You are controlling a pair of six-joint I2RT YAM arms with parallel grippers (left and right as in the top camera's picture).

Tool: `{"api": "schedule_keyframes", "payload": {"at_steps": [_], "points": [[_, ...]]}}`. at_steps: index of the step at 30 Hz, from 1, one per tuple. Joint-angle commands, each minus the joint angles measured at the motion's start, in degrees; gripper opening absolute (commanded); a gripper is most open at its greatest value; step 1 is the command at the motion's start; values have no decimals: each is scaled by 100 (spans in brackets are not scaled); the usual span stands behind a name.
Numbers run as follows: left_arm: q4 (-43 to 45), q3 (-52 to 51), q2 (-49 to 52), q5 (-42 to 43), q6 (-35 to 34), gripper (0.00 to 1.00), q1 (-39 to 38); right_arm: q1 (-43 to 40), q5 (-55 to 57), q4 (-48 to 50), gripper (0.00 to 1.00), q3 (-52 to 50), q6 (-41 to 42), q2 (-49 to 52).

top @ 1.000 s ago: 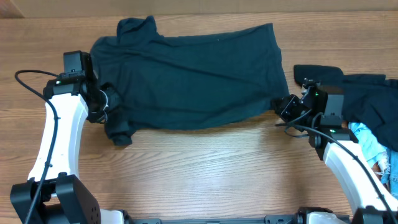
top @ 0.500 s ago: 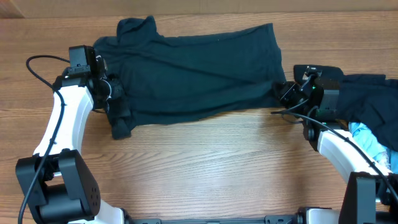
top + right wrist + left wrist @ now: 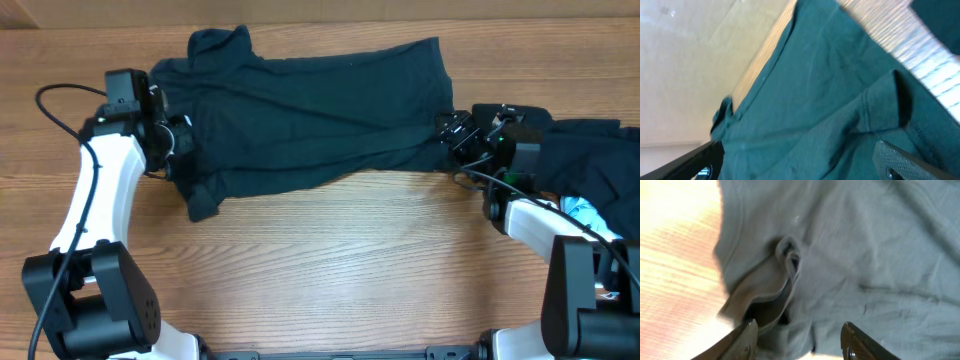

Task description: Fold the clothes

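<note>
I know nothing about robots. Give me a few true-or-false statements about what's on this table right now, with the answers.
1. A dark shirt lies spread on the wooden table. True.
2. The shirt is folded into a small square. False: it lies opened out and wrinkled.
3. The left gripper is at the shirt's left edge, the right gripper at its right edge. True.
4. Both grippers are clamped shut. False: the wrist cameras show the left fingers and right fingers standing apart.
5. This shirt is the only garment. False: a pile of other clothes lies at the right.
</note>
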Motion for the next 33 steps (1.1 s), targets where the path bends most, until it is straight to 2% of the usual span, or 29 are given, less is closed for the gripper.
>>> {"api": "schedule_keyframes", "payload": {"at_steps": [1,3,4,6,9,11,13,14,15,17,18,21,24,27,30,32,33], "points": [[-975,1102,9,-15,501,53,94,-345,-833,-249,100,83,-544,-509],[-1718,1543,-33,205,483,47,11,-459,-960,-920,100,85,-979,-1110],[-2286,1775,-184,225,398,42,-76,-463,-929,-1794,100,116,-1499,-1888],[-2732,1786,-597,125,160,42,-275,-463,-715,-3193,100,310,-1912,-2710],[-3261,1650,-1167,-546,-592,47,-782,-463,-573,-4815,100,625,-1937,-3119],[-3309,1316,-1241,-573,-1121,57,-1058,-463,-575,-5265,100,649,-1996,-2990],[-3095,490,-1237,-511,-1971,63,-1263,-446,-570,-5584,100,649,-2234,-2785],[-2688,-321,-1237,-422,-2616,62,-1292,-446,-579,-5836,100,649,-2332,-2658],[-2507,-605,-1235,-402,-2863,60,-1292,-446,-579,-5963,100,649,-2387,-2643],[-1829,-1375,-1233,-400,-3637,64,-1246,-446,-695,-6046,100,649,-2531,-2643],[-1370,-1650,-1233,-398,-3683,70,-1193,-448,-839,-6046,100,649,-2583,-2643],[-667,-1978,-1209,-452,-3692,76,-964,-448,-833,-6043,100,649,-2594,-2643],[-245,-2253,-1080,-487,-3700,76,-673,-448,-831,-6043,100,649,-2594,-2643],[-44,-2483,-595,-455,-3687,80,-391,-448,-831,-6048,100,649,-2594,-2643],[332,-2485,-144,-538,-3410,81,-376,-448,-831,-6046,100,649,-2592,-2643],[551,-2485,22,-693,-3370,75,-363,-448,-833,-6052,100,649,-2590,-2643],[680,-2485,33,-710,-3224,57,-295,-448,-835,-6089,100,649,-2588,-2643]]}}
